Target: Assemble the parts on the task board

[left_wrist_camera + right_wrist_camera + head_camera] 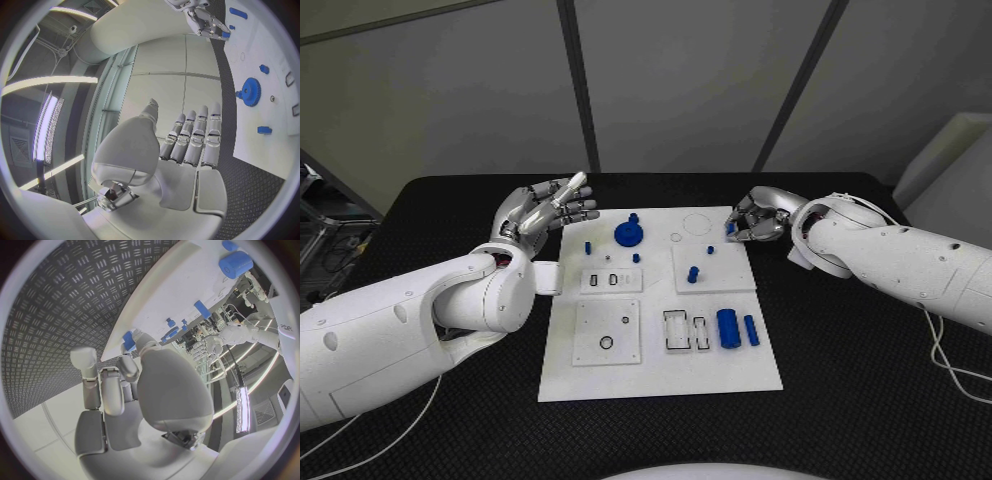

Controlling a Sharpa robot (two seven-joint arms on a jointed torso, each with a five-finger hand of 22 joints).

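Note:
The white task board (pixel 661 375) lies mid-table. On it are a blue gear (pixel 630 234), several small blue pegs (pixel 692 272), a thick blue cylinder (pixel 728 322) and a slimmer blue bar (pixel 751 330). My left hand (pixel 548 208) hovers at the board's far left corner, fingers (pixel 194 137) straight and empty; the gear (pixel 249 91) lies to the right of them. My right hand (pixel 759 215) is at the board's far right corner, fingers curled in, pinching a small blue part (pixel 731 230). That part shows at the fingertips in both wrist views (pixel 128 340) (pixel 225 34).
Three raised white sub-plates (pixel 609 332) sit on the board, with empty rectangular slots (pixel 675 330) beside the cylinder. Grey equipment (pixel 322 235) stands at the table's left edge. A white cable (pixel 942 360) trails on the black table (pixel 862 380) at the right.

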